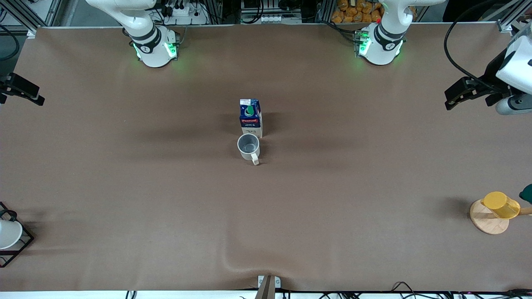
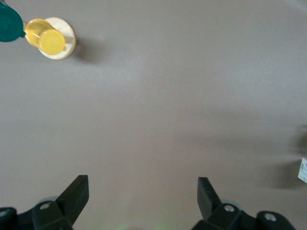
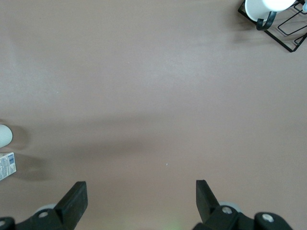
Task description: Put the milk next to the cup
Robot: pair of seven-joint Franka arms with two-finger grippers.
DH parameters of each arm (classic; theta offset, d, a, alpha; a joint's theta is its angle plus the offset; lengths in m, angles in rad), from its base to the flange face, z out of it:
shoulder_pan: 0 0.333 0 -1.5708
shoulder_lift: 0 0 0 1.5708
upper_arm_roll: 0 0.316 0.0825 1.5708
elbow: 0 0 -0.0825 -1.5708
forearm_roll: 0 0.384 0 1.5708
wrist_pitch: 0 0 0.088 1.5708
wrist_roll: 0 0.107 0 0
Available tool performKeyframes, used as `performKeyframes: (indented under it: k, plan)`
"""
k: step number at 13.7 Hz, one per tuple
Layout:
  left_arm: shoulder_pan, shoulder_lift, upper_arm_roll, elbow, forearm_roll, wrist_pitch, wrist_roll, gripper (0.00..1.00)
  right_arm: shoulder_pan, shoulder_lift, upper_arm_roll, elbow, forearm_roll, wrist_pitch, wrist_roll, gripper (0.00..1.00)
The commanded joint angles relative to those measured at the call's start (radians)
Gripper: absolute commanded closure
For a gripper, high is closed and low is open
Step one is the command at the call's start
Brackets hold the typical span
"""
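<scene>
The milk (image 1: 250, 117), a dark blue and white carton with a red band and green cap, stands upright at the table's middle. The cream-white cup (image 1: 248, 146) with a grey inside stands right beside it, nearer to the front camera, handle toward the camera. My left gripper (image 1: 451, 99) is open and empty, up over the left arm's end of the table, far from both. My right gripper (image 1: 25, 89) is open and empty over the right arm's end. The left wrist view shows open fingers (image 2: 76, 194) over bare table. The right wrist view shows the carton's edge (image 3: 7, 165) and the cup's edge (image 3: 4, 135).
A yellow cup (image 1: 501, 204) on a round wooden base (image 1: 488, 222) stands at the left arm's end, near the front camera, with a dark green thing (image 1: 527, 193) beside it. A white cup (image 1: 8, 234) in a black wire rack (image 1: 23, 245) stands at the right arm's end.
</scene>
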Motion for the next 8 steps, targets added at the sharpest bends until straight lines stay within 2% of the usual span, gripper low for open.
performKeyframes:
  k: [1,8]
  plan:
    - [-0.035,-0.042,0.038,-0.024,-0.031,-0.034,0.02,0.0,-0.012,0.01,0.01,0.021,0.006,-0.006,0.018,0.0]
    - [-0.039,-0.065,0.036,-0.05,-0.032,-0.036,0.02,0.0,-0.007,0.01,0.01,0.032,0.007,-0.014,0.012,0.0]
